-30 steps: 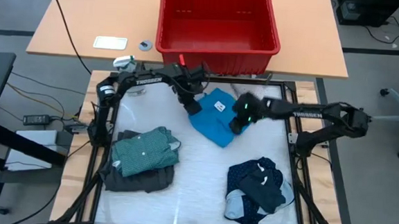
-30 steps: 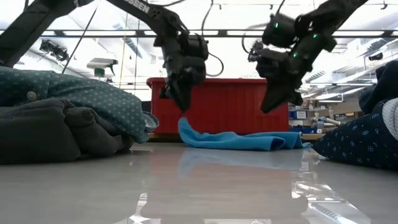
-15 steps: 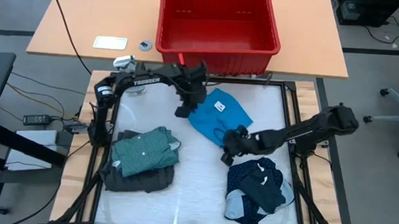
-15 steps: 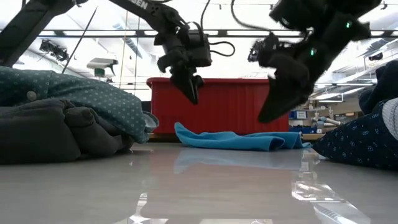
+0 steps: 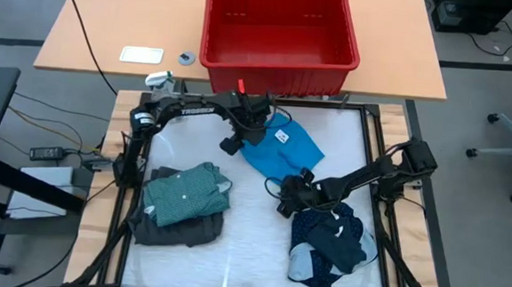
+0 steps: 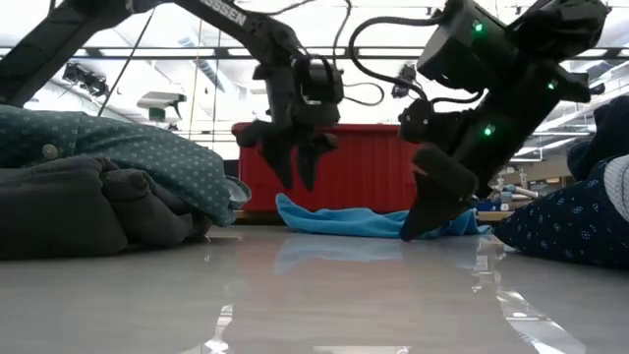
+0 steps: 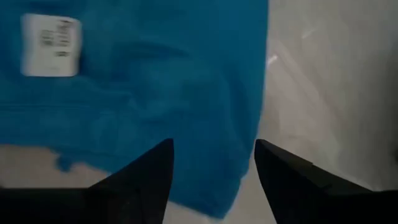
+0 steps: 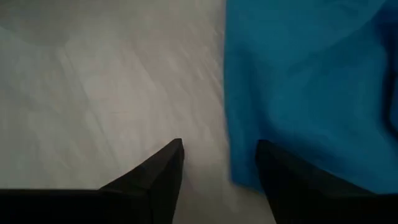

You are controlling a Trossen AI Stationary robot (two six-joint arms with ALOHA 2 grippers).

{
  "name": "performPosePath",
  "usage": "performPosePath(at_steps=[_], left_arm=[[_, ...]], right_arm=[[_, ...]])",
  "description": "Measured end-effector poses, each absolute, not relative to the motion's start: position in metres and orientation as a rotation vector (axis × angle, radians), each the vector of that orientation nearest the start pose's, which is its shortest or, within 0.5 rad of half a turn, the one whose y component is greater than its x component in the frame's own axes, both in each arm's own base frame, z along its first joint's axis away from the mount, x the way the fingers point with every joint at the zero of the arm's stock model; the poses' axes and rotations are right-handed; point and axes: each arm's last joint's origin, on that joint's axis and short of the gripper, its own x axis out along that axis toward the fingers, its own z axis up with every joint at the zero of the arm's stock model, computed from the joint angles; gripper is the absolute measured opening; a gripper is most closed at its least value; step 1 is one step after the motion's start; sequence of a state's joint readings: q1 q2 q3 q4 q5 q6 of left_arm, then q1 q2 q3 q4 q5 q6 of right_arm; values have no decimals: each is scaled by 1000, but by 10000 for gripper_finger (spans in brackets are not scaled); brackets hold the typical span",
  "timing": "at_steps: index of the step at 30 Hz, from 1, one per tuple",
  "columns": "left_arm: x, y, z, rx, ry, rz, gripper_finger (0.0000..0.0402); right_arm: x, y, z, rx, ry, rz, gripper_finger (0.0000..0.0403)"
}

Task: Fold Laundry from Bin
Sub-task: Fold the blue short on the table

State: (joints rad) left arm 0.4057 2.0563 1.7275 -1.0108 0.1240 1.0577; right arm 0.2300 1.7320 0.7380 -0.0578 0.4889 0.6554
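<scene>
A bright blue garment with a white tag lies flat on the white table, in front of the red bin. My left gripper hangs open just above the garment's left edge, fingers pointing down. My right gripper is open and low over the table at the garment's near edge. At the near left, a teal dotted shirt rests folded on a dark grey piece. A navy dotted pile lies at the near right.
The red bin stands on a wooden table beyond the white one. The folded stack fills the near left and the navy pile the near right. Bare white surface lies between them. A black frame runs along the table's edges.
My left gripper has stayed above the blue garment's left edge, rolled about its wrist and opened. That edge still curls up a little, much as it did a second ago. My right gripper has swung down and toward the table's near edge, from over the garment to its near edge.
</scene>
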Motion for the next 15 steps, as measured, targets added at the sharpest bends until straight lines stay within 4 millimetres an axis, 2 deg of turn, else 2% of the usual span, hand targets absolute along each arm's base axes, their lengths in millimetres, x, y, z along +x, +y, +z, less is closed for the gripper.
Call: performPosePath(at_steps=[4, 6, 8, 10, 12, 15], left_arm=[[388, 163, 193, 508, 1322, -502, 230], [389, 162, 180, 492, 1383, -519, 227], [392, 160, 172, 483, 1422, -480, 218], [396, 159, 166, 474, 1446, -433, 201], [398, 157, 160, 433, 1460, -397, 175], [397, 146, 159, 308, 1514, -362, 113]], right_arm=[[287, 50, 106, 317, 894, -565, 177], [284, 49, 110, 395, 905, -598, 132], [279, 49, 115, 439, 924, -595, 69], [275, 51, 124, 474, 957, -522, 20], [272, 53, 134, 511, 975, -451, 15], [266, 53, 151, 578, 994, -363, 7]])
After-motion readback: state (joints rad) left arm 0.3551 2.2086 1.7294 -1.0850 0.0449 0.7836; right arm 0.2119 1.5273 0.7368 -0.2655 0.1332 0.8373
